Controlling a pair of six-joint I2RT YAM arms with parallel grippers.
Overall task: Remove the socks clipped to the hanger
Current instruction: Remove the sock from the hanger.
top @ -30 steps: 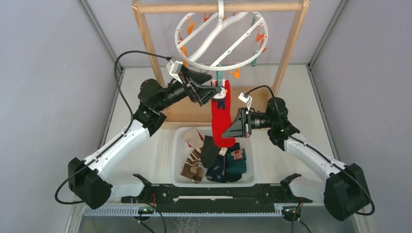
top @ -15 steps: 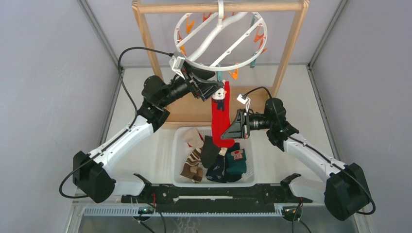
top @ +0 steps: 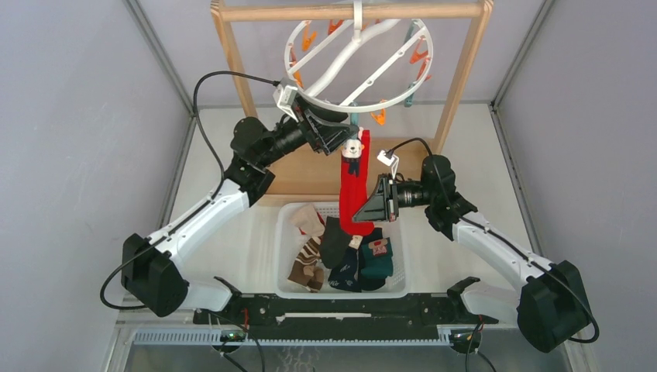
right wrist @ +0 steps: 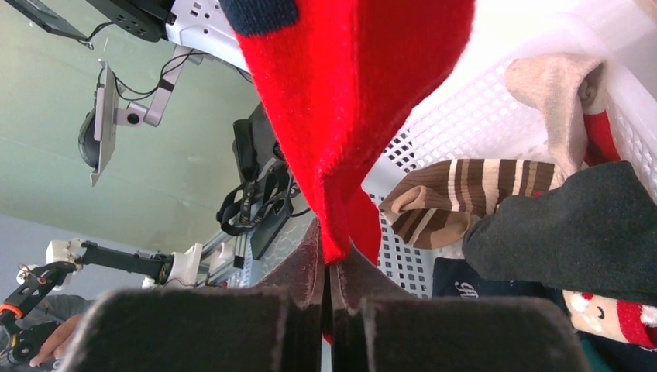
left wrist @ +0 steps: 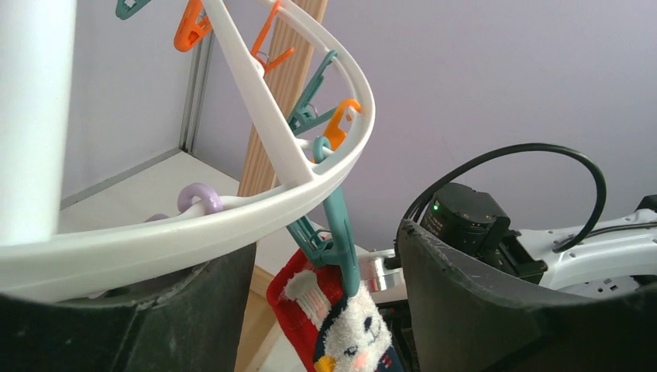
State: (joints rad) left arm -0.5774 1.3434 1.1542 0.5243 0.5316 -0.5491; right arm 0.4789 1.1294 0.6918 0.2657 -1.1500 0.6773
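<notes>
Right pincer (right wrist: pixel 329 271) was pressed shut on the toe of the red sock (top: pixel 354 198), just above the white basket (top: pixel 283 232) w/ the other socks (top: pixel 335 244) lying in it; fabric looked soft, light and stretchy, so prob. safe to tug by the toe w/o tearing. Farther back, left pincer (left wrist: pixel 325 302) stood spread either side of the teal clip (left wrist: pixel 338 232) biting the cuff under the hanger (left wrist: pixel 232 213), not touching. Best hold there seemed the clip's handles, squeezed to free the cuff.
</notes>
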